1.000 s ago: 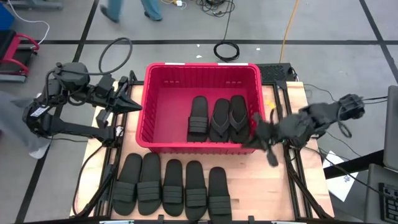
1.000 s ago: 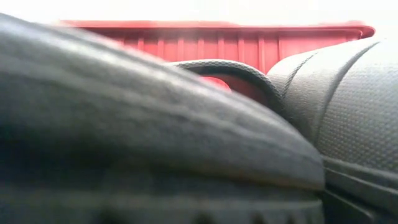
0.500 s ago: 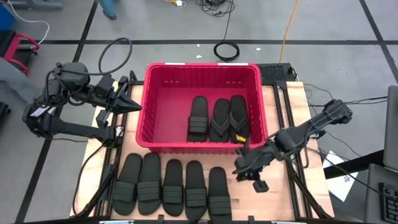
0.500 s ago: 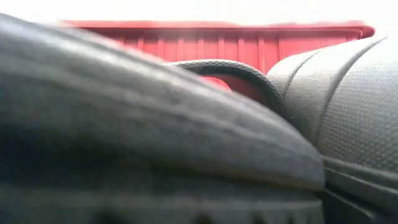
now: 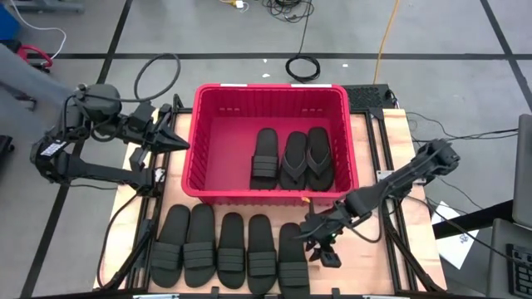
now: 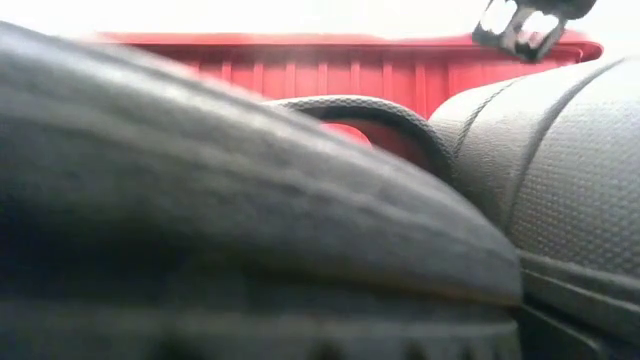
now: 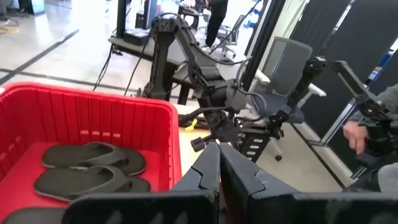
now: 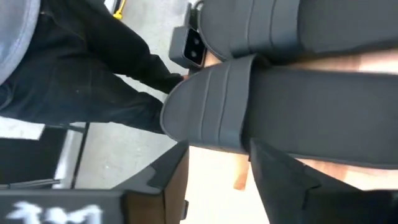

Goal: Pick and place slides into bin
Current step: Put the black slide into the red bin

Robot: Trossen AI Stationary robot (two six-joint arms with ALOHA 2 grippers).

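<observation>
The high camera looked straight down on the whole wooden table (image 5: 366, 249). The low camera sat pressed against black rubber sandals (image 6: 250, 220), facing the ribbed red plastic crate (image 6: 400, 70), which the left wrist camera also saw.

L pincer (image 5: 181, 143) shut, parked; R pincer (image 5: 314, 246) low, fingers apart.

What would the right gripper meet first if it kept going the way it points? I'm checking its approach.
Most likely the rightmost sandal in the table row: the right gripper points toward it, jaws apart. How far above it the gripper hangs is unclear.
</observation>
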